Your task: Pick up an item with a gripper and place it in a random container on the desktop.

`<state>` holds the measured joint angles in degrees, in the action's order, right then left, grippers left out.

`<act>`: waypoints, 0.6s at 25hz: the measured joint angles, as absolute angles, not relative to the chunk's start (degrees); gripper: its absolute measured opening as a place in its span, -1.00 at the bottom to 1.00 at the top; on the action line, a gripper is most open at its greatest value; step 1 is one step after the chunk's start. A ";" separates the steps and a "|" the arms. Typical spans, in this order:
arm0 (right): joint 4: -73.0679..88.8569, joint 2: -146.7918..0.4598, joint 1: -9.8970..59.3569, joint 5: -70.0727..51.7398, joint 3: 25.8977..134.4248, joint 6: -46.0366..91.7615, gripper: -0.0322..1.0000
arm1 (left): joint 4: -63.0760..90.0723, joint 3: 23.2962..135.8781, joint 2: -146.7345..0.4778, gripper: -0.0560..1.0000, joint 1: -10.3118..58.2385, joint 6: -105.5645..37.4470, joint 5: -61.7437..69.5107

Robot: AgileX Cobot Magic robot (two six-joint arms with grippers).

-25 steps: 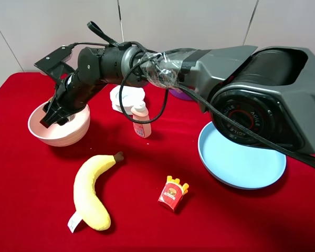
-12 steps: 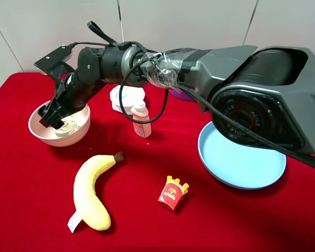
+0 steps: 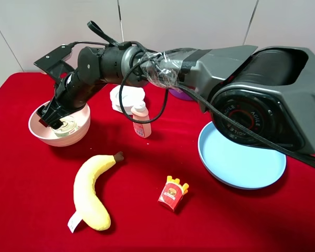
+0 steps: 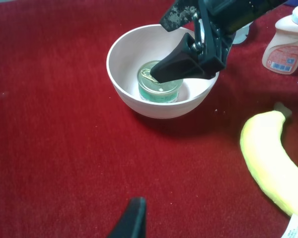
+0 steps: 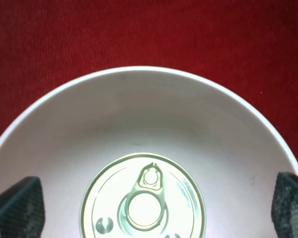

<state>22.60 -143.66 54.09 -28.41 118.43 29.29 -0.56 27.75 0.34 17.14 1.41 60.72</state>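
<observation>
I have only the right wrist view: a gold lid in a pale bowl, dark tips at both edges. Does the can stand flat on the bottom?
Observer: Yes. The left wrist view shows the small round tin can with green label upright on the bottom of the round pale pink bowl.
Operator: Where is my right end effector against the bowl?
Observer: In the exterior high view the right end effector hangs open inside the rim's outline, close over the can.
Operator: What lies beside the bowl?
Observer: A yellow plush banana lies on the red cloth, apart from the bowl.
</observation>
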 joint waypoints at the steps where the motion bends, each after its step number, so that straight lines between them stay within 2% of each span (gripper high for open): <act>1: 22.60 -143.66 54.09 -28.41 118.43 29.29 0.41 | -0.56 27.75 0.34 0.85 17.14 1.41 60.72; 10: 22.60 -143.66 54.09 -28.65 118.43 29.29 0.41 | -0.56 27.75 0.34 0.85 17.14 1.41 60.72; 15: 21.52 -143.20 54.09 -32.77 118.43 29.29 0.41 | -0.56 27.75 0.34 0.85 17.14 1.41 60.72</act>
<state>21.52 -143.20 54.09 -32.77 118.43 29.29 -0.56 27.75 0.34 17.14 1.41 60.72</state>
